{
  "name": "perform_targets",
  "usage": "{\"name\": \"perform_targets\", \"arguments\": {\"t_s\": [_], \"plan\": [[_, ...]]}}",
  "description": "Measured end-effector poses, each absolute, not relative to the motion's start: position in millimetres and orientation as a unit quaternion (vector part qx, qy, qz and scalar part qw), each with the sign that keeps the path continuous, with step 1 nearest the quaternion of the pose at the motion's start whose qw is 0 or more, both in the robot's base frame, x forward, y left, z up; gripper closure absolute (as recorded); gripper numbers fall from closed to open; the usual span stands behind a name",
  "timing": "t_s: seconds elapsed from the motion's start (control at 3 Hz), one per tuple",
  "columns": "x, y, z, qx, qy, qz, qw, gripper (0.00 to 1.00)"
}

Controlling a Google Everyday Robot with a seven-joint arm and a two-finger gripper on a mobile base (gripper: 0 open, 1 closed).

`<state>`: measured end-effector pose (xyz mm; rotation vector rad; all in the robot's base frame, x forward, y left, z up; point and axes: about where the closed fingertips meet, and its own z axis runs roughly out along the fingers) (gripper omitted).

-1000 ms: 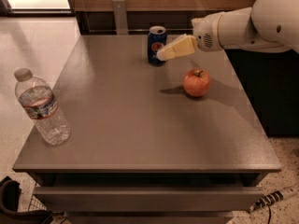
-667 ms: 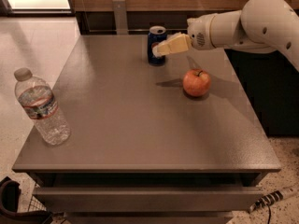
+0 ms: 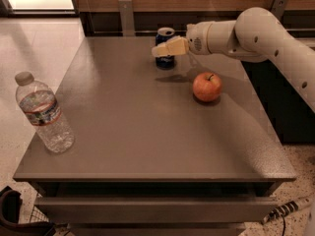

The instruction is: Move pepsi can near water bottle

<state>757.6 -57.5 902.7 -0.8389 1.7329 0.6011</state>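
The pepsi can [image 3: 165, 61], dark blue with a silver top, stands upright at the far middle of the grey table [image 3: 138, 132]. My gripper [image 3: 166, 48] reaches in from the right on a white arm [image 3: 246, 33] and sits right in front of the can at mid height, covering part of it. The water bottle [image 3: 43, 114], clear with a white cap and a red-and-white label, stands upright near the table's front left corner, far from the can.
An orange-red apple [image 3: 206, 86] sits on the table just right of and in front of the can, under the arm. A wooden wall and a dark cabinet lie behind and to the right. The floor drops off on the left.
My gripper has moved left along the far side of the table and now overlaps the can. The can, apple and bottle have not moved.
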Motion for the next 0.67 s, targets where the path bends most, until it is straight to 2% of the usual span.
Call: {"name": "perform_targets", "arguments": {"t_s": [0.33,0.67], "plan": [[769.6,-48.6,892.4,-0.34,0.723,0.269,0.537,0.0],[772.4,-44.6,889.0,-0.338,0.722,0.275,0.538,0.1]]}}
